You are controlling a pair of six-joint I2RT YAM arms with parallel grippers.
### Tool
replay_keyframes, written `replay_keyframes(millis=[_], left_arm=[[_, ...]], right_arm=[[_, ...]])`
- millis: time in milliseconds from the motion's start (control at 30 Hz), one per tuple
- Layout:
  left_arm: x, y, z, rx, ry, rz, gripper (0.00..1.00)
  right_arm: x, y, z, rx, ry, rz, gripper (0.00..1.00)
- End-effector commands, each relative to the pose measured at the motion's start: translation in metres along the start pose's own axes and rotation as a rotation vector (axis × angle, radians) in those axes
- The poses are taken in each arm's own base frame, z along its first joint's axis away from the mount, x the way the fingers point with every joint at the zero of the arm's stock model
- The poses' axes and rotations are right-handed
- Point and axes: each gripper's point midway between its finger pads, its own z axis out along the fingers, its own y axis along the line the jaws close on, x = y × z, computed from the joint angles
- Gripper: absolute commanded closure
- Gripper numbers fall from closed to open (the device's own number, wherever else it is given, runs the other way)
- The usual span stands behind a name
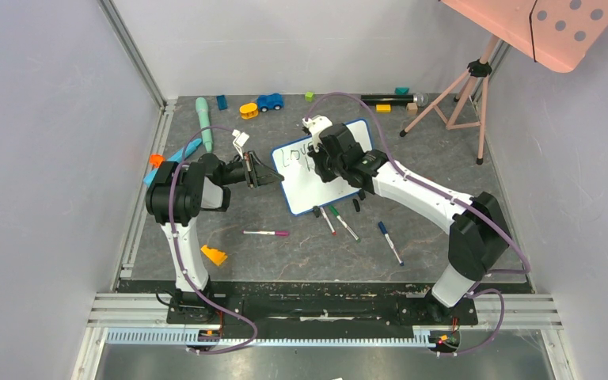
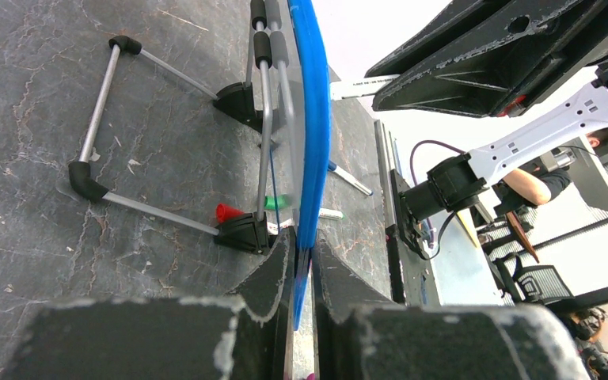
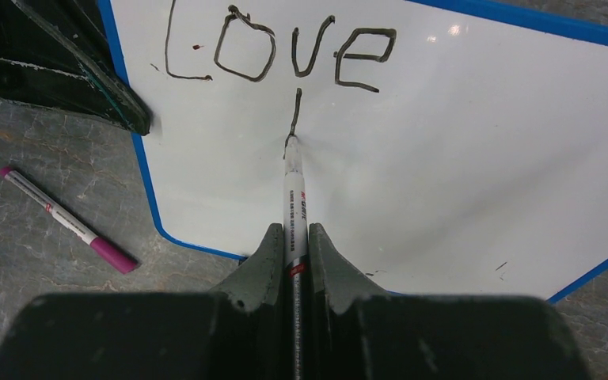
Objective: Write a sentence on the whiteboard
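Observation:
The whiteboard (image 1: 305, 190), white with a blue frame, stands tilted at the table's middle. My left gripper (image 1: 273, 177) is shut on its left edge; in the left wrist view the blue frame (image 2: 314, 119) runs down between the jaws of that gripper (image 2: 302, 261). My right gripper (image 3: 293, 237) is shut on a white marker (image 3: 294, 202) whose tip touches the board (image 3: 459, 158). The sentence (image 3: 285, 51) reads "LOVE", and a short dark stroke (image 3: 295, 107) leads down from it to the tip. From above, the right gripper (image 1: 317, 158) covers part of the writing.
A pink-capped marker (image 1: 267, 233) (image 3: 67, 220) lies left of the board's front, and three more markers (image 1: 340, 222) lie before it. An orange piece (image 1: 214, 255) sits near the left arm's base. Toys (image 1: 269, 101) and a tripod (image 1: 459, 99) stand at the back. The board's wire stand (image 2: 95, 182) rests on the table.

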Motion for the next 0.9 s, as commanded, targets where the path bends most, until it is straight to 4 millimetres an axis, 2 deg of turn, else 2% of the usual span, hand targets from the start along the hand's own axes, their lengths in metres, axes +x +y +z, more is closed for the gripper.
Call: replay_keyframes(millis=[0, 433, 867], left_arm=[[0.005, -0.009, 0.001, 0.046, 0.047, 0.024, 0.98], [0.006, -0.010, 0.001, 0.047, 0.047, 0.026, 0.98], [0.005, -0.011, 0.001, 0.048, 0.048, 0.031, 0.98]], right_arm=[[-0.023, -0.006, 0.000, 0.034, -0.056, 0.001, 1.00], [-0.018, -0.020, -0.005, 0.105, -0.042, 0.004, 1.00], [0.010, -0.017, -0.004, 0.084, 0.007, 0.006, 1.00]])
